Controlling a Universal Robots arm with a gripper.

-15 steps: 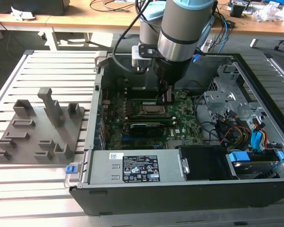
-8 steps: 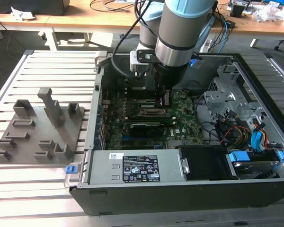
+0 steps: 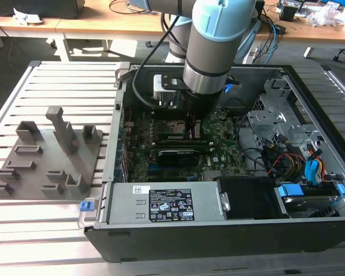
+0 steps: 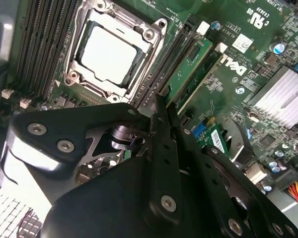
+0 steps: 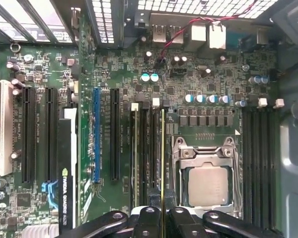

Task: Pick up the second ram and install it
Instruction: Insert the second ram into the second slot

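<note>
Standing on the slatted worktop point(image 3: 52, 224) at the exterior view's left, the grey plastic holder tray point(image 3: 46, 164) sits just beside the open computer case point(image 3: 218, 230), apart from the arm. Inside that case lies the green motherboard point(image 3: 224, 152), and the robot arm point(image 3: 215, 46) reaches straight down over it, ending in the gripper point(image 3: 191, 127) above the memory slots. Toward the exterior view's right of the motherboard sit a metal drive cage point(image 3: 273, 115) and a bundle of coloured cables point(image 3: 293, 161).

In the first wrist view the CPU socket point(image 5: 206, 181) serves as the landmark: just beside it run the dark memory slots point(image 5: 146, 148), and the second ram point(image 5: 162, 158) stands on edge along one of them, seen as a thin yellow-green line. The gripper point(image 5: 162, 220) is clenched on the second ram, its dark fingers point(image 5: 146, 223) pressed against either face of the stick. One slot over from it, another memory stick point(image 5: 134, 153) is already seated.

In the second wrist view the gripper's fingers point(image 4: 161, 129) meet close together just beside the CPU socket point(image 4: 111, 52), with the seated stick point(image 4: 191, 64) on the far side of them.
</note>
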